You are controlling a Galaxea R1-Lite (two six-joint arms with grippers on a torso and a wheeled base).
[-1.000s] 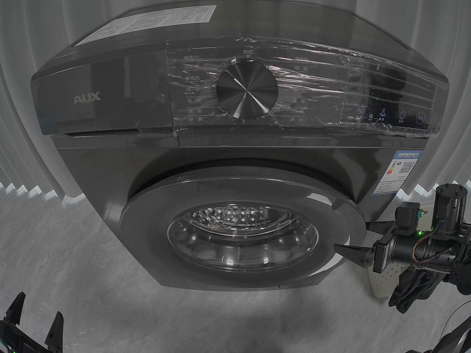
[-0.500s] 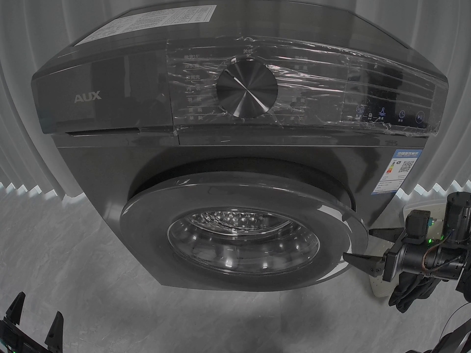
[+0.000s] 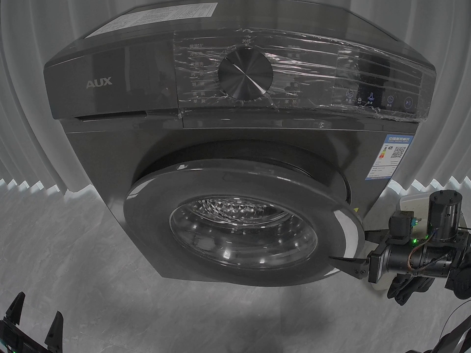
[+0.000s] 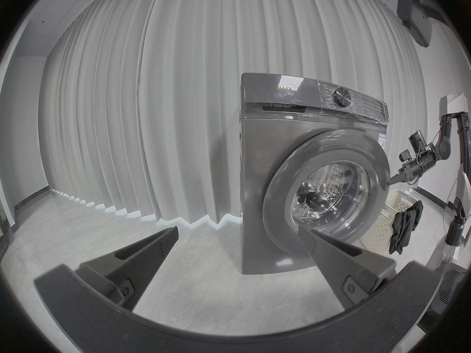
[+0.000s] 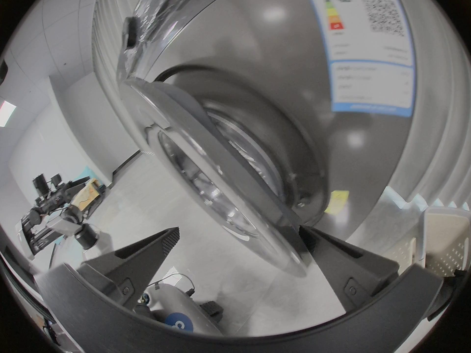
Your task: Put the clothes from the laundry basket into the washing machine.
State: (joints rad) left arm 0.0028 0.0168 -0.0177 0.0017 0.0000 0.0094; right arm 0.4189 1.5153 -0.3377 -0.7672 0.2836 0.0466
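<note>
The washing machine (image 3: 235, 138) stands on the pale floor (image 3: 73, 251) before a pleated curtain (image 4: 147, 99), its round door (image 3: 240, 221) swung a little way off the front. The right tool (image 3: 351, 246) sits at the door's right edge, fingers spread, with the rim lying between them; I cannot tell whether they touch it. Just behind that arm, to the right of the machine, the white laundry basket (image 4: 380, 221) rests on the floor with the dark clothes (image 4: 405, 224) draped over its rim. The left tool (image 3: 38, 307) hangs low at the left, well apart from the machine, spread wide and holding nothing.
</note>
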